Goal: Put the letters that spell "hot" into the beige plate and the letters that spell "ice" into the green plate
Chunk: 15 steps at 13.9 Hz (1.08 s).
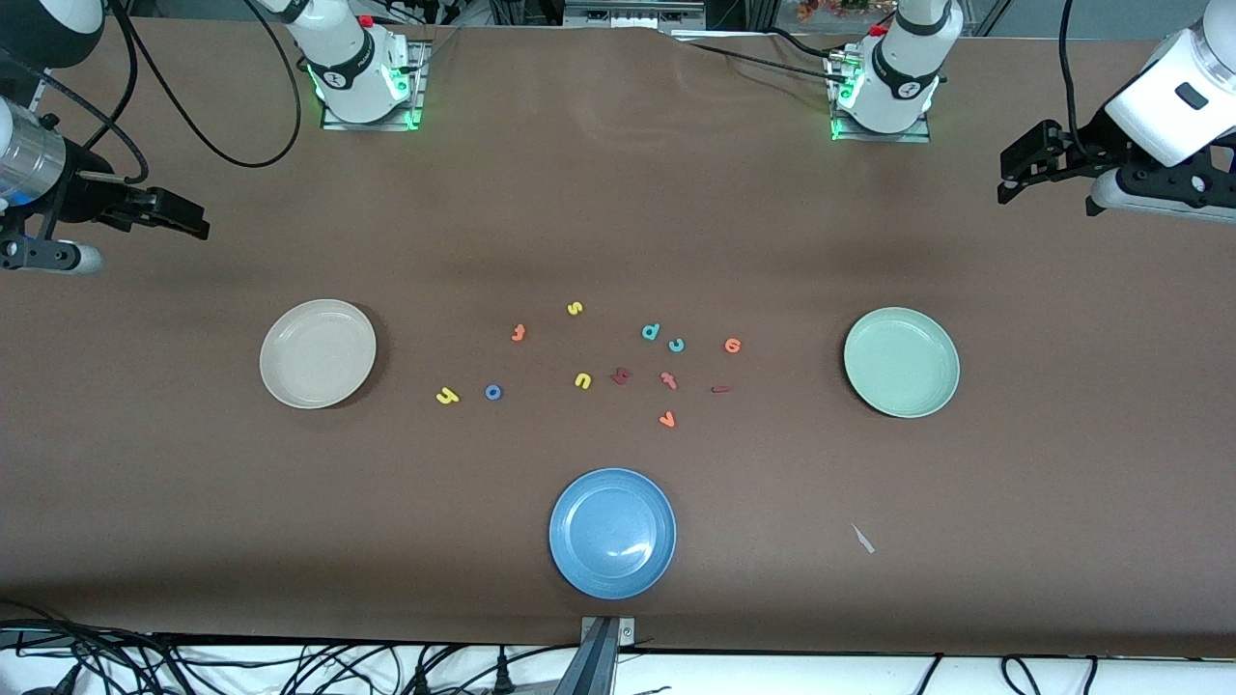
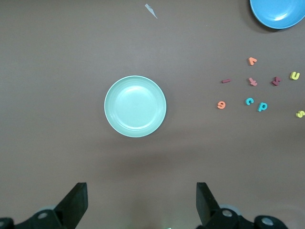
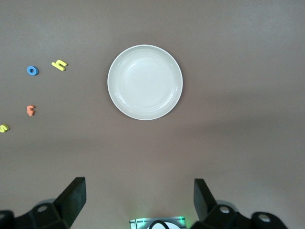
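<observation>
Nothing is sorted yet — all 6 task letters (yellow h [image 1: 446, 396], blue o [image 1: 493, 392]) lie between the bare beige plate [image 1: 318, 353] and green plate [image 1: 901, 362], while left gripper [image 2: 142, 200] and right gripper [image 3: 139, 198] hover high with fingers spread, so a descent onto 1 letter comes next.

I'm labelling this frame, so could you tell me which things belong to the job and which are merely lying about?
Job: yellow h, blue o, orange t, beige plate; dark red i, teal c, orange e, green plate.

Lying about: blue plate, yellow s, yellow u, teal d, orange v.
</observation>
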{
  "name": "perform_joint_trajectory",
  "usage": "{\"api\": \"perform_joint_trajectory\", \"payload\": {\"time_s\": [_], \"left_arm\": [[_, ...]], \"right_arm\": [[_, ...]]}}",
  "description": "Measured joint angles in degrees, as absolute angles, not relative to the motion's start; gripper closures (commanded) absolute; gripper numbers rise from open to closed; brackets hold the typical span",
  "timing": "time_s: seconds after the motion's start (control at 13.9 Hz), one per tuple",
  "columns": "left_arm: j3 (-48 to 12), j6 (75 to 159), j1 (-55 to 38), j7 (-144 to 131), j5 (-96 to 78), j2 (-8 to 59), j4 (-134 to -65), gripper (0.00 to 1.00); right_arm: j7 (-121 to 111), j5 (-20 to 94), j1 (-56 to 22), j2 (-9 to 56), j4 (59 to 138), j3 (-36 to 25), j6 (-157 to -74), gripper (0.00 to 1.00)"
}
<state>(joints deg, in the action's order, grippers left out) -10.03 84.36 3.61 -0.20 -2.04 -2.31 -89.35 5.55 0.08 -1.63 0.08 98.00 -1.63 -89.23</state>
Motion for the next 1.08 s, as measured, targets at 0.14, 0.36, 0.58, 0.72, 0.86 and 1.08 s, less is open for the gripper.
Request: {"api": "perform_joint_trajectory", "payload": {"time_s": [0.14,0.36,0.58,0.72,0.86,1.08], "left_arm": [[-10.09,84.36,3.61,-0.25,-1.92,-2.31,-89.17,0.00],[-10.60,84.36,3.61,-0.80,-1.84,-2.32,-88.87,0.00],[-10.90,84.36,3.61,-1.59,-1.83,-2.31,-88.85,0.00],[-11.21,84.36,3.60,-1.91,-1.82,-2.31,-88.85,0.00],[-11.28,84.36,3.61,-1.98,-1.81,-2.31,-88.85,0.00],[-11.29,84.29,3.61,-2.03,-1.80,-2.31,-88.85,0.00]], "right_arm": [[5.55,0.08,-1.63,0.08,98.00,-1.63,-89.22,0.00],[5.55,0.08,-1.63,0.08,98.00,-1.63,-89.22,0.00],[5.55,0.08,-1.63,0.08,98.00,-1.63,-89.22,0.00],[5.55,0.08,-1.63,0.08,98.00,-1.63,-89.22,0.00],[5.55,0.08,-1.63,0.08,98.00,-1.63,-89.22,0.00],[5.55,0.08,-1.63,0.08,98.00,-1.63,-89.22,0.00]]}}
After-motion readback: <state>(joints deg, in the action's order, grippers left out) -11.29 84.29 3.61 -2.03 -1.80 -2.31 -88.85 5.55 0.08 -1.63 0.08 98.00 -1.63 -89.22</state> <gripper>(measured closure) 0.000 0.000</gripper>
